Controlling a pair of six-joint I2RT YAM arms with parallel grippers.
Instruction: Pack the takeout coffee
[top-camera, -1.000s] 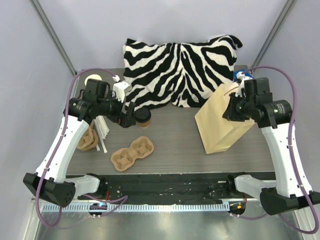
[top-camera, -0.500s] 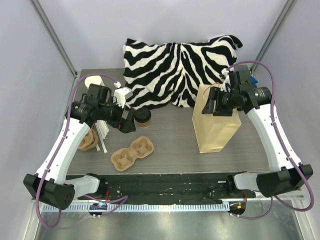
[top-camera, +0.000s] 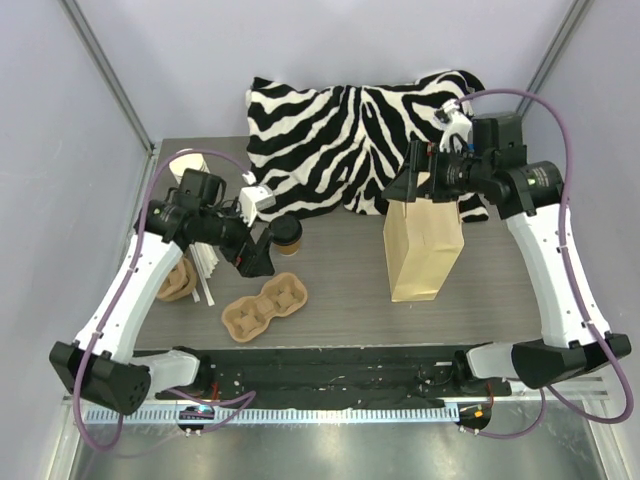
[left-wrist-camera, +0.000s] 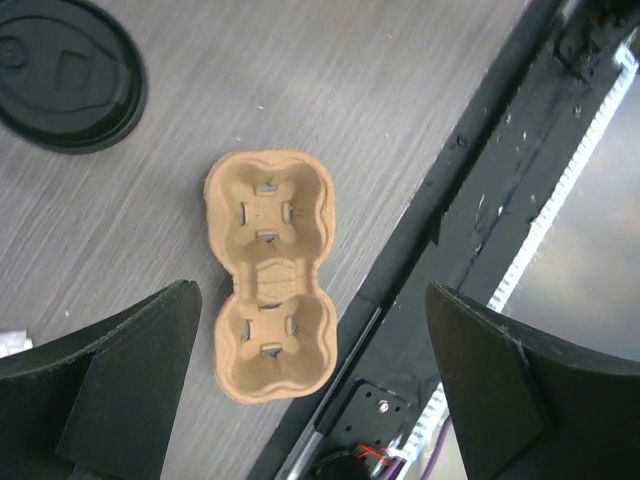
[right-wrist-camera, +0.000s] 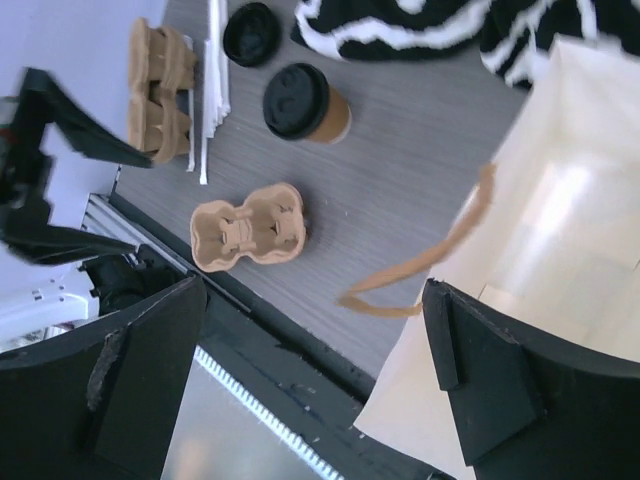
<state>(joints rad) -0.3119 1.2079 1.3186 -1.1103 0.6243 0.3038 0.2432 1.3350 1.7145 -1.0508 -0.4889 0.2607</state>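
Note:
The takeout coffee, a small brown cup with a black lid, stands left of the table's middle. My left gripper hangs open just left of it, apart from it, and holds nothing. In the left wrist view a round black lid shows from above; I cannot tell if it is the coffee's. The paper bag stands upright at the right, its handle hanging loose. My right gripper is open above the bag's top edge.
A two-cup pulp carrier lies near the front edge. More carriers and white sticks lie at the left. A loose black lid lies by the zebra pillow. Stacked cups stand at the back left.
My right gripper has opened and let go of the bag. The bag swung from tilted to upright and shifted left. The left gripper dropped slightly toward the front.

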